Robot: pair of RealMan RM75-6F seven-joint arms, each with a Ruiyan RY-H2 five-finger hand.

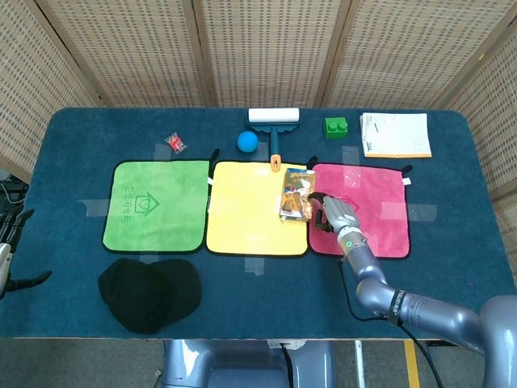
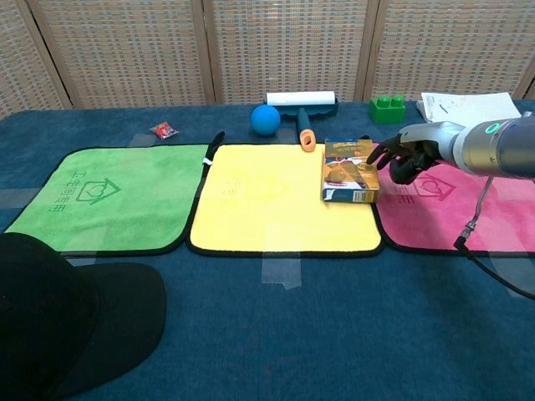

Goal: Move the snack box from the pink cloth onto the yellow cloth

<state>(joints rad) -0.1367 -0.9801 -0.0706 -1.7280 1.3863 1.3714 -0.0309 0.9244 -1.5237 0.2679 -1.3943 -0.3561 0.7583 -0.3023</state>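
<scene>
Snack box [image 2: 350, 170] on yellow cloth [image 2: 267, 200] – right hand [image 2: 401, 157] fingers half curled, touching its right edge

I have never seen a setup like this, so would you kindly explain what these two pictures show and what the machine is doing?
Both pictures come from the robot's own cameras: the head view looks down on the table, the chest view looks across it. The robot has two arms with human-like hands. Its right hand touches the snack box, which lies on the yellow cloth's right edge, beside the pink cloth. Whether it grips or only pushes, I cannot tell. The left hand waits at the table's edge, fingers apart. A green cloth, black cap, blue ball and lint roller also lie there.
</scene>
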